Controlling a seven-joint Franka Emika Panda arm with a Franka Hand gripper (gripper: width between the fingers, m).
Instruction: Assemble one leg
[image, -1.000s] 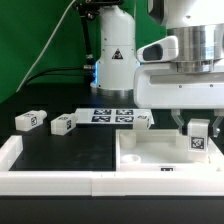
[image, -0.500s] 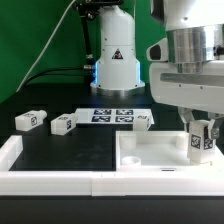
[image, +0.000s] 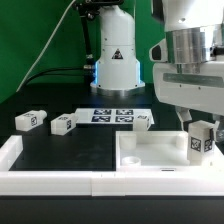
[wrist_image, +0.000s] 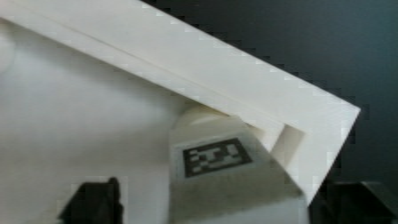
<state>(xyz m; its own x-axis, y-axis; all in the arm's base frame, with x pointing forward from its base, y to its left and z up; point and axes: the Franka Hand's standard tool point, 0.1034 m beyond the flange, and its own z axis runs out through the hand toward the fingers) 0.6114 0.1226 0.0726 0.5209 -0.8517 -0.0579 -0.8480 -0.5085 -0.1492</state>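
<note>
My gripper (image: 203, 126) is open around a leg (image: 201, 142), a small white block with a black-and-white tag. The leg stands upright at the near right corner of the large flat white square piece (image: 150, 152). In the wrist view the leg (wrist_image: 231, 160) stands between my dark fingers (wrist_image: 93, 200) against the corner of the square piece (wrist_image: 107, 110). Three more legs lie on the black table: two on the exterior view's left (image: 30, 119) (image: 63, 123) and one near the middle (image: 143, 120).
The marker board (image: 110, 114) lies flat behind the loose legs. A raised white border (image: 60, 181) runs along the table's front and left side. The robot's base (image: 115, 60) stands at the back.
The gripper has turned and opened, and the leg has turned in place at the square piece's corner. The loose legs have not moved.
</note>
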